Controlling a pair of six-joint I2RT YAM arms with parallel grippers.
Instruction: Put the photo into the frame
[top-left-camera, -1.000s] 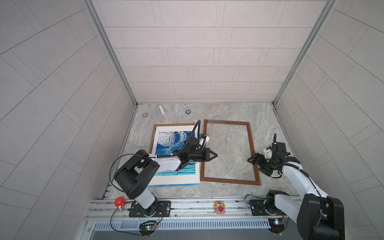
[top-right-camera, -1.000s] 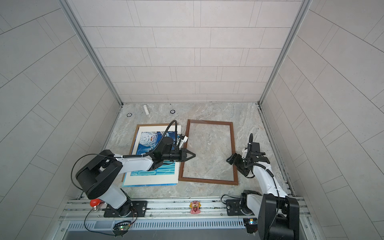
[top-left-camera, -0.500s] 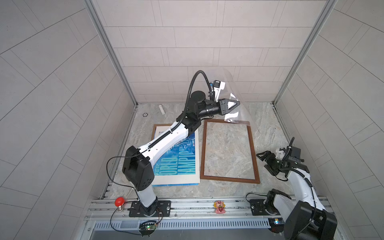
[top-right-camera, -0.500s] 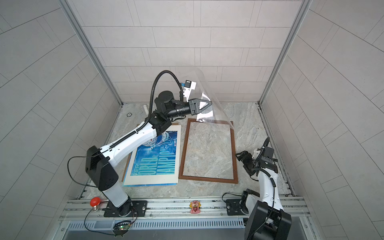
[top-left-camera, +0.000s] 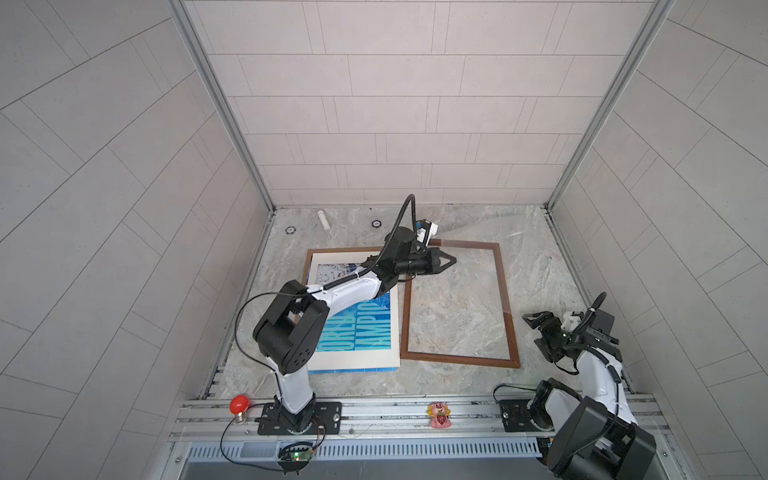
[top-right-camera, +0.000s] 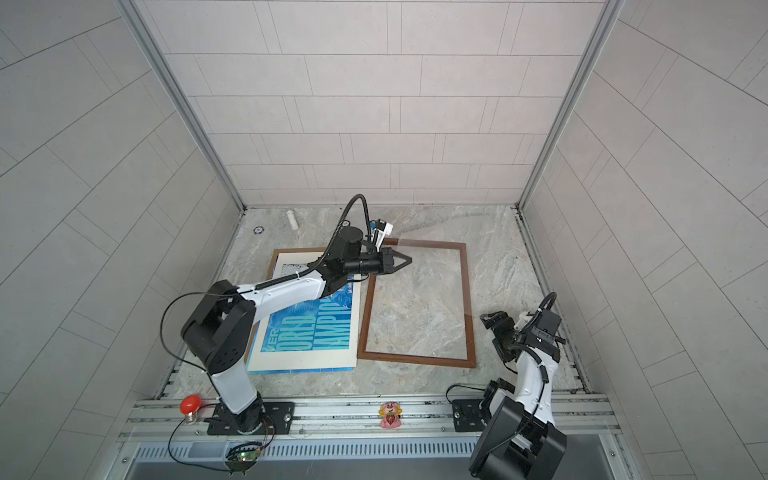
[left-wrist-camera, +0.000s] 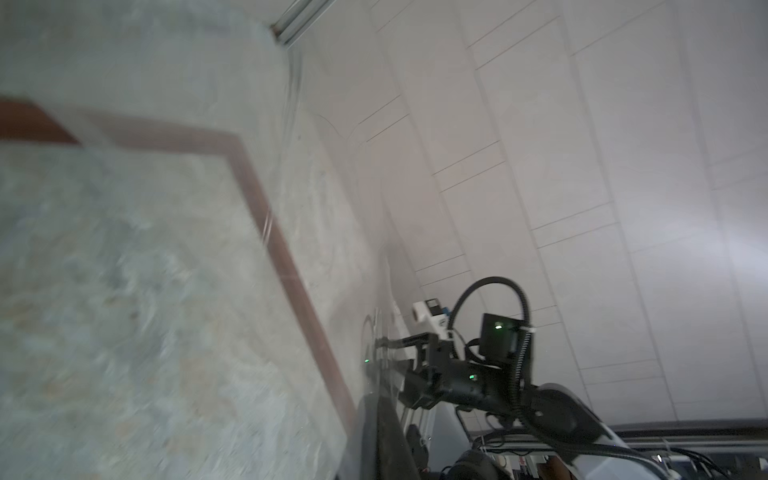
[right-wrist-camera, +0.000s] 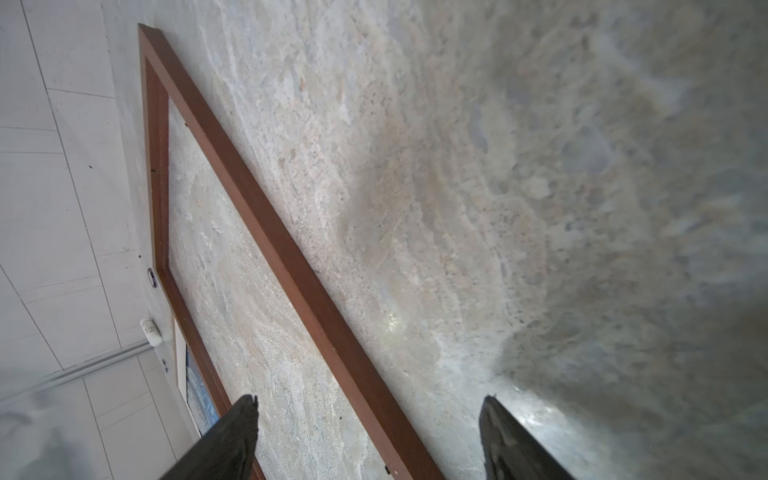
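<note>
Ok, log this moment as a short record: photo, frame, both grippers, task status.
photo: flat on the table, print up, left of the frame
frame: flat on the table, no photo in it, marble visible through it
left gripper: shut above the frame's far-left corner, apparently pinching a faint clear sheet
right gripper: open, holding nothing, right of the frame
status: photo not yet in frame

Three pale grey tiled walls (top-left-camera: 395, 116) enclose the space, joined at the back corners by slim aluminium posts (top-left-camera: 221, 108). The marbled grey-beige stone worktop (top-left-camera: 457, 382) lies flat under soft, even light, with a slotted aluminium rail (top-left-camera: 395, 409) along its front edge.
</note>
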